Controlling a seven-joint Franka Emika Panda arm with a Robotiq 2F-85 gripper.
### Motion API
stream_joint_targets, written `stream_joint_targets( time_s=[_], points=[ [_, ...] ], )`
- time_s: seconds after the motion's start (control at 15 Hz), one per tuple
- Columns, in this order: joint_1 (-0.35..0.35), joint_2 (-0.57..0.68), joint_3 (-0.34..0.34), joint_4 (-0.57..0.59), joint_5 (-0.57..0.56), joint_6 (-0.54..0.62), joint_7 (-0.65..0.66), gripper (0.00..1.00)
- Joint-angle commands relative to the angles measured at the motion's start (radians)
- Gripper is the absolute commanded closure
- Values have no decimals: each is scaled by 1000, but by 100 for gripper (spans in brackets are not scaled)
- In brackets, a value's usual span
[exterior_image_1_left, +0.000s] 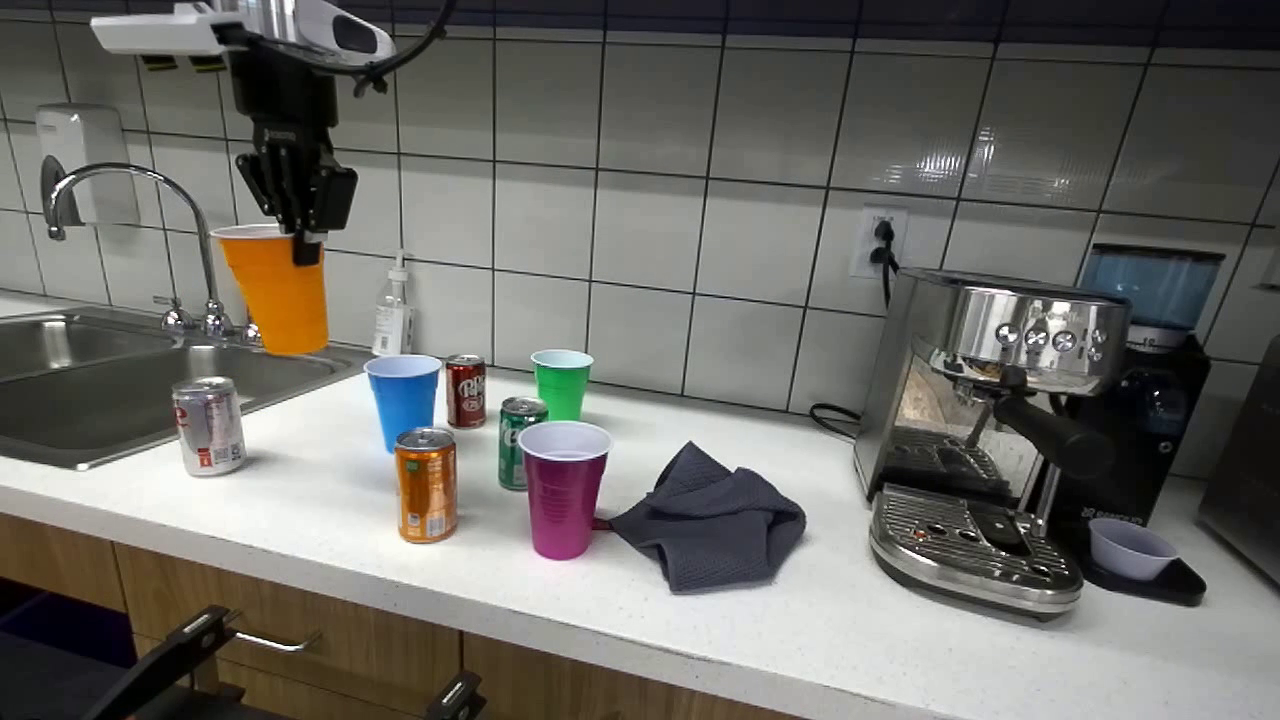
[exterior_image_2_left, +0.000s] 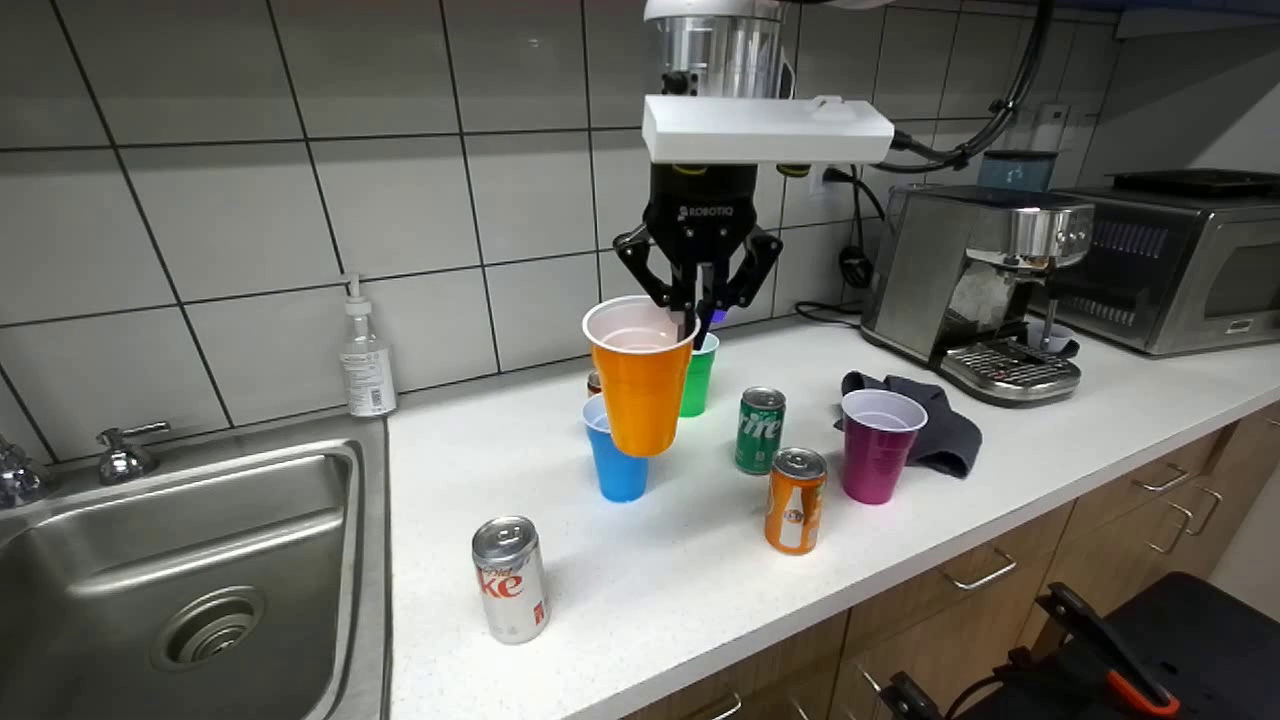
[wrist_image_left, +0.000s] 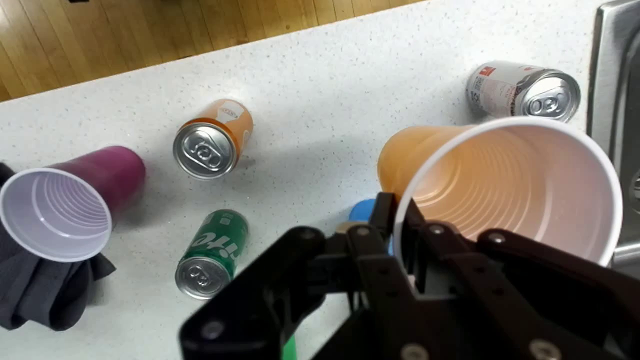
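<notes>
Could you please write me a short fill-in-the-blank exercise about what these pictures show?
1. The gripper holds by the rim a cup coloured ____.
2. The drink can nearest the sink is mainly ____.
3. The magenta cup stands with its open end facing ____.
4. In the wrist view, the floor looks made of ____.

Missing words: orange; silver; up; wood.

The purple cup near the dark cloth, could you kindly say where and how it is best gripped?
The purple cup is probably best pinched at its rim from straight above, since it stands upright with its mouth open. The pincer holds the orange cup by its rim likewise.
</notes>
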Motion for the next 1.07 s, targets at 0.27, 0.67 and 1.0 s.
stream_joint_targets(
  time_s=[0.27, 0.67, 1.0],
  points=[
    [-41, 94, -22, 120, -18, -32, -95, 98],
    [-52, 184, -45, 212, -30, -41, -139, 98],
    [-51, 258, -65, 283, -27, -44, -169, 98]
  ],
)
